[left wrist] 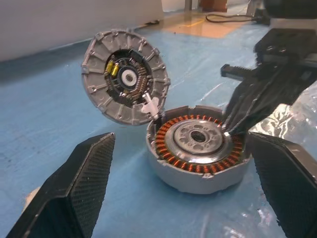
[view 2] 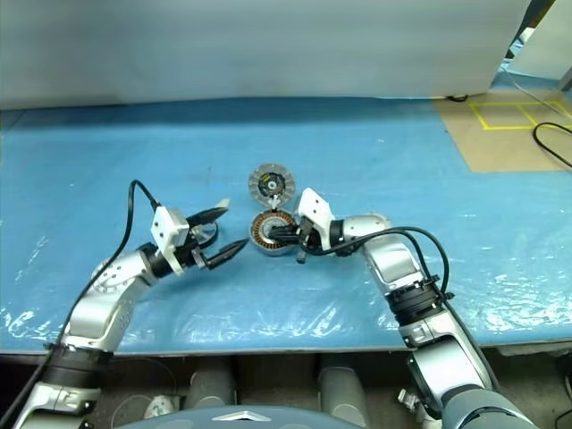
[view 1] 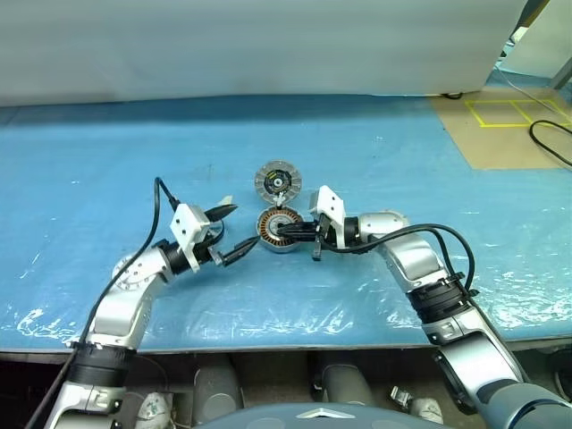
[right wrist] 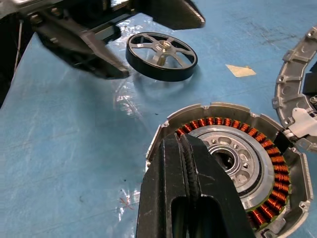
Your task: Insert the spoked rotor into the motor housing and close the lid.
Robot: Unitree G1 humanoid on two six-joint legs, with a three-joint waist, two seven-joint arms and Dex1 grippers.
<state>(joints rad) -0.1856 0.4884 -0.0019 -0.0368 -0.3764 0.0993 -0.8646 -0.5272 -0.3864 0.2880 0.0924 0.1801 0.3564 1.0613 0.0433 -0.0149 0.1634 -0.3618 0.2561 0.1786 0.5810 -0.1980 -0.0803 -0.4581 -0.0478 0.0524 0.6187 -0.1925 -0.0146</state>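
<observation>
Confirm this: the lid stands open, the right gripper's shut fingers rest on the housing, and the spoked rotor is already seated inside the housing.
Wrong on the rotor. The spoked rotor lies on the blue mat beside the motor housing, not inside it; the right wrist view shows this. The lid is open and the right gripper is shut.

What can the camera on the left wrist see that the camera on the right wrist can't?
The left wrist view alone shows the whole inner face of the lid, standing open beside the motor housing. The right wrist view alone shows the spoked rotor lying on the blue table cover, apart from the housing, by the open left gripper. Both show the housing's copper windings and the shut right gripper at its rim.
</observation>
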